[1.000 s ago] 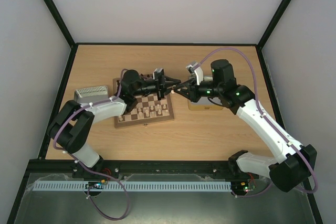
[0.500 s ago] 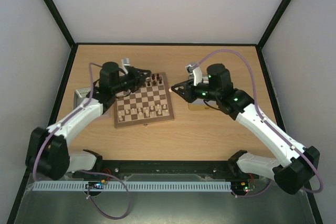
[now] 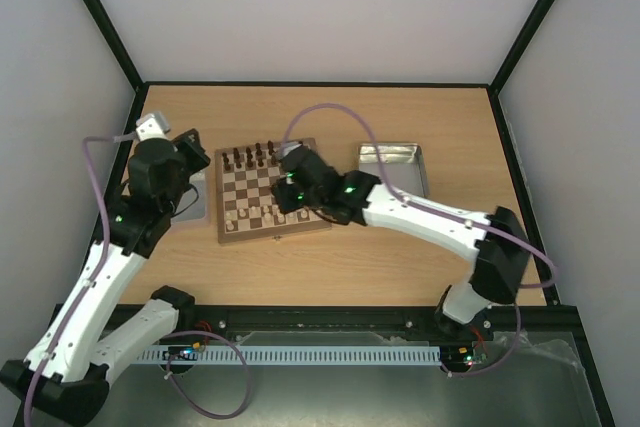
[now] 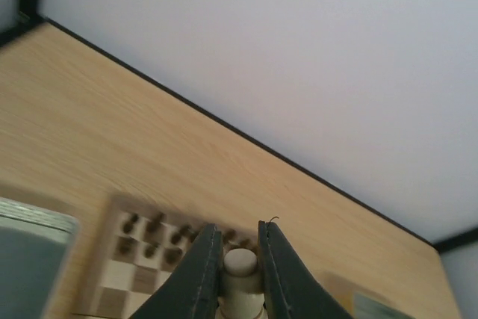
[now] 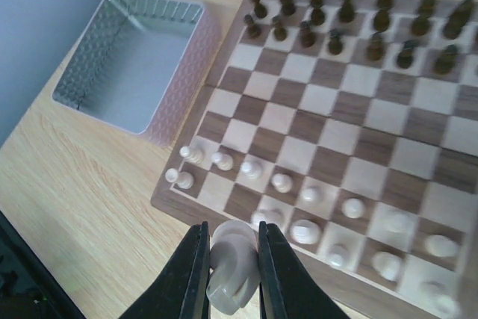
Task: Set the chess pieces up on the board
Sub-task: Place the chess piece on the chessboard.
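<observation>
The board (image 3: 275,235) lies at mid-table, with dark pieces (image 3: 255,156) on its far rows and cream chess pieces (image 3: 262,214) on its near rows. My left gripper (image 3: 192,159) is raised left of the board, above the left tin. In the left wrist view it (image 4: 239,243) is shut on a cream piece (image 4: 240,262). My right gripper (image 3: 283,197) hangs over the board. In the right wrist view it (image 5: 230,259) is shut on a cream piece (image 5: 233,270), above the board's near left edge (image 5: 187,211).
A metal tin (image 3: 200,209) sits against the board's left side, largely under my left arm; it looks empty in the right wrist view (image 5: 131,69). A second tin (image 3: 392,165) lies right of the board. Black frame rails edge the table.
My left arm has pulled back from over the board to the left, above the left tin. My right arm has swung from the right tin across to above the board.
</observation>
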`<move>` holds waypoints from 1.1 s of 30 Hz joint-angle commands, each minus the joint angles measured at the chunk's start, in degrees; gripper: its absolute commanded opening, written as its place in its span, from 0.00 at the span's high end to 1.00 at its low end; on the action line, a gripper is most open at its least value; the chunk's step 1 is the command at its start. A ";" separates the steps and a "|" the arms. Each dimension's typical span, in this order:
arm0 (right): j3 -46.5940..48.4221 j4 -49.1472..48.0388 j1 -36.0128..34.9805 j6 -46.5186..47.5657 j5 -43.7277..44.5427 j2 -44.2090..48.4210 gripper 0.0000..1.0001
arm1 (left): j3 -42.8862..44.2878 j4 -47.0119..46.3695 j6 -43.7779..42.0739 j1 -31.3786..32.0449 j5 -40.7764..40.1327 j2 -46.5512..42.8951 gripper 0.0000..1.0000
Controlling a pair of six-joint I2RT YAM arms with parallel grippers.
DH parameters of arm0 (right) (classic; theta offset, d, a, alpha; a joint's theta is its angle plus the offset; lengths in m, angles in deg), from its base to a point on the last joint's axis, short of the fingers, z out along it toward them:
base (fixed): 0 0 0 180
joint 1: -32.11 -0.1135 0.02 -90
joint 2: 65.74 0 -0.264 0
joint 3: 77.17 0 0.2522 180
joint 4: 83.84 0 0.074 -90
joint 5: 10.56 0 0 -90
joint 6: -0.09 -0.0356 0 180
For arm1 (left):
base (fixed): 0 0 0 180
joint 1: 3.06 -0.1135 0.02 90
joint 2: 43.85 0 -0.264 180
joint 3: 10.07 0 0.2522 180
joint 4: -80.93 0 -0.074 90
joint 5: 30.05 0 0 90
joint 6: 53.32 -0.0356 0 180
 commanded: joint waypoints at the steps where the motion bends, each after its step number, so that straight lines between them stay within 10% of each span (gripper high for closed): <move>1: 6.97 4.49 -5.20 -3.02 7.82 -8.33 0.87 | 3.09 6.82 -7.56 -0.37 -14.26 -4.30 0.97; 17: 26.10 10.51 -9.70 -2.52 10.58 -35.30 0.86 | 6.17 9.56 -9.56 -0.39 -18.67 -10.03 0.95; 33: 31.09 13.63 -9.70 -2.72 8.77 -39.83 0.71 | 5.10 9.37 -9.46 -0.46 -18.36 -9.43 0.94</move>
